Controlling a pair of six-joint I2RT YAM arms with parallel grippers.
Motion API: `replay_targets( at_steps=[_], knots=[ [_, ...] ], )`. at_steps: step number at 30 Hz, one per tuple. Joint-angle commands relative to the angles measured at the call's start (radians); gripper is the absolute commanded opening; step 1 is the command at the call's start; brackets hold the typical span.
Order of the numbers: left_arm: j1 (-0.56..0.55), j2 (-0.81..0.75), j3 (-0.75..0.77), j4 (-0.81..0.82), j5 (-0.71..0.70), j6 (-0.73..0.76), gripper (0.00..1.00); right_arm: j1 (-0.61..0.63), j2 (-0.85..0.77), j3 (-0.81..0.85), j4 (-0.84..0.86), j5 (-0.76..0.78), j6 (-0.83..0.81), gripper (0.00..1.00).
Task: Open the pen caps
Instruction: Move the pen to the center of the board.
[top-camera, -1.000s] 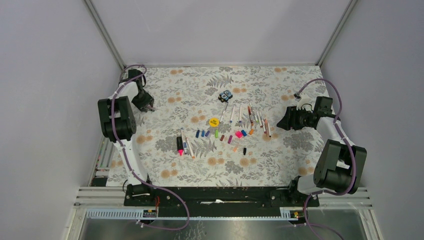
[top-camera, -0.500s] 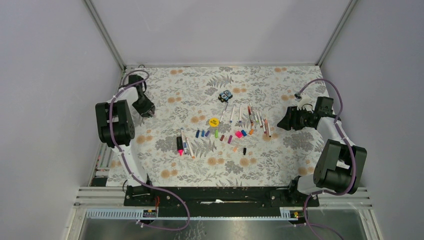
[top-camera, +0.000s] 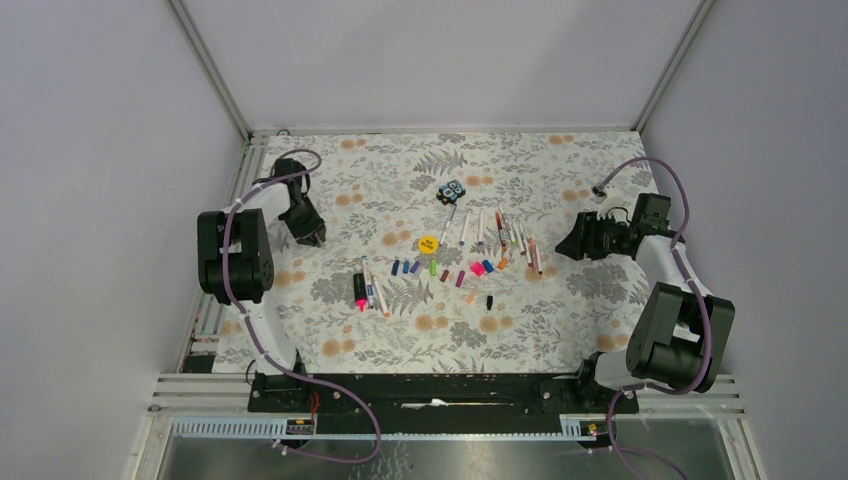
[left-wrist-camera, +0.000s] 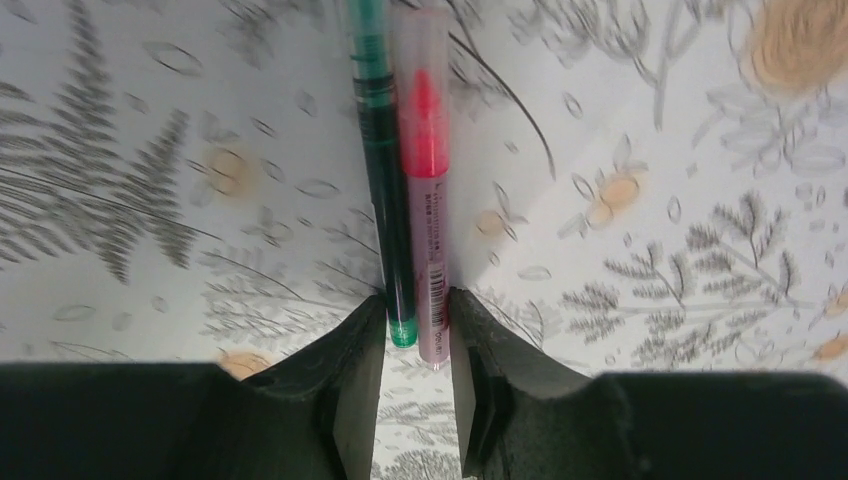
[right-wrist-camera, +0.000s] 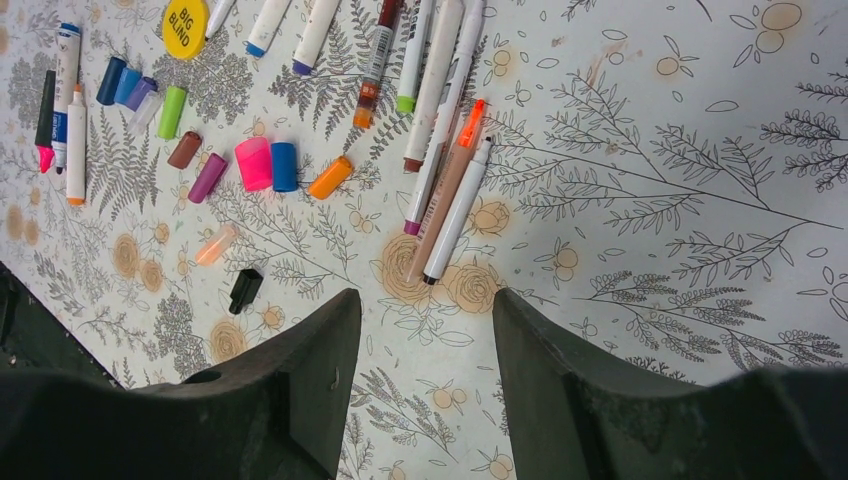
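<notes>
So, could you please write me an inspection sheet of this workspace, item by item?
Surface: floral cloth, flat, covers the whole work area.
Job's things: pens lie in a loose row at the centre; loose caps, already off, lie in front of them.
Clutter: yellow disc beside the row; black-and-blue block beyond it.
Grippers: left fingers closed around a pair of pens, one green, one pink, away from the row; right fingers open and empty, above the cloth to the right of the row.
Cables: purple cables on both sides, none over the pens.
Surroundings: grey walls, metal frame; nothing else seen.
</notes>
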Motion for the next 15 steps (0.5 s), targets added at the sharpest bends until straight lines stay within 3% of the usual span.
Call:
replay_targets(
  at_steps=[1, 10, 15],
  knots=[
    [-0.074, -0.016, -0.046, -0.06, 0.066, 0.065, 0.31, -0.01, -0.033, 0.031, -0.009, -0.037, -0.015, 0.58],
    [-0.129, -0.024, -0.07, -0.069, 0.091, 0.102, 0.32, -0.018, -0.04, 0.029, -0.01, -0.046, -0.015, 0.58],
    [-0.127, -0.05, -0.041, -0.088, 0.045, 0.113, 0.38, -0.023, -0.041, 0.028, -0.01, -0.05, -0.014, 0.58]
  ],
)
